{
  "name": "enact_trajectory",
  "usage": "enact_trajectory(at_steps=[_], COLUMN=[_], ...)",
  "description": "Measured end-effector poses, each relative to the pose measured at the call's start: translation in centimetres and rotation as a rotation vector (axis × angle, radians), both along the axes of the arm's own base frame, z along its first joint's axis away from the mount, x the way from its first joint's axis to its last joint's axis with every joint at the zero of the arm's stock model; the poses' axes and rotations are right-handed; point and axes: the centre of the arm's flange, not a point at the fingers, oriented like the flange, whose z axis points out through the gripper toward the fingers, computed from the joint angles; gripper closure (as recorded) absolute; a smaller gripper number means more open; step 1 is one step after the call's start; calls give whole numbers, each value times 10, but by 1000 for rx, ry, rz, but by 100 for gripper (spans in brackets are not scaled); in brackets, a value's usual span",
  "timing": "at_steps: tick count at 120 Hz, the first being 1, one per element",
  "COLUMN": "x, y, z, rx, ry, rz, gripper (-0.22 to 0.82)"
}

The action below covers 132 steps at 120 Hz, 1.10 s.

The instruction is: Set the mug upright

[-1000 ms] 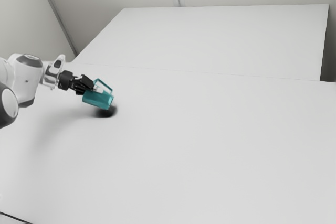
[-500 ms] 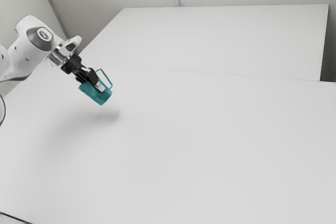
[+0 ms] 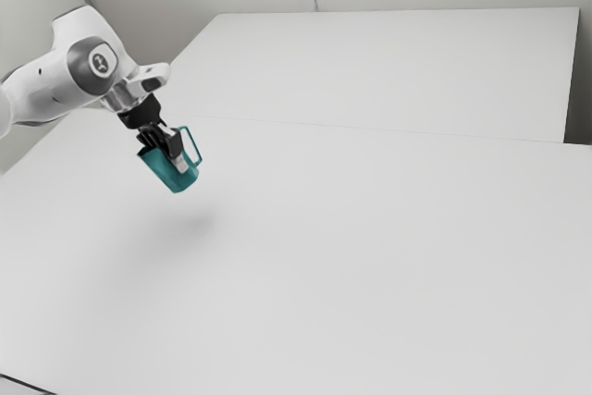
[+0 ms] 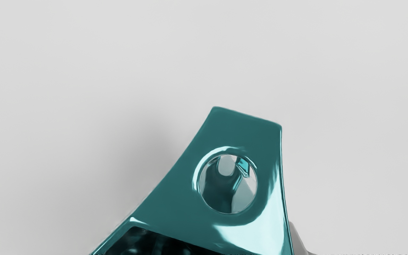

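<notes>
The teal mug [image 3: 166, 173] hangs above the table in the exterior view, tilted, with its lower end toward the exterior view's right and its handle on that same side. My gripper [image 3: 174, 156] is shut on its body, coming down from the upper left; the far finger is largely hidden. In the wrist view the mug [image 4: 186, 187] fills the lower middle, showing a round opening in its teal surface and a dark hollow close to the hand. Part of one fingertip [image 4: 297, 242] pokes out beside it.
A wide white table [image 3: 370, 256] lies below the mug, whose soft shadow falls on it. Another white surface [image 3: 398, 67] stands behind, against pale walls. The table's dark edge [image 3: 28, 384] crosses the near corner at the exterior view's left.
The arm has risen and my hand has pitched steeply downward, lifting the mug off the table and swinging it from nearly lying to a steeper tilt. Lately, mug and hand dipped slightly.
</notes>
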Motion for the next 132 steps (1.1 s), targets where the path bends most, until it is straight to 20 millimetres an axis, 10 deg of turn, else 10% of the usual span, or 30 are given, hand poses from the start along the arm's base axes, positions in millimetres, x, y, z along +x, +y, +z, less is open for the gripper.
enact_trajectory(at_steps=[81, 132], x=[-49, -71], y=[-87, -99], z=[-51, -99], rx=[198, 288], ry=[71, 99], rz=[46, 136], gripper=[79, 79])
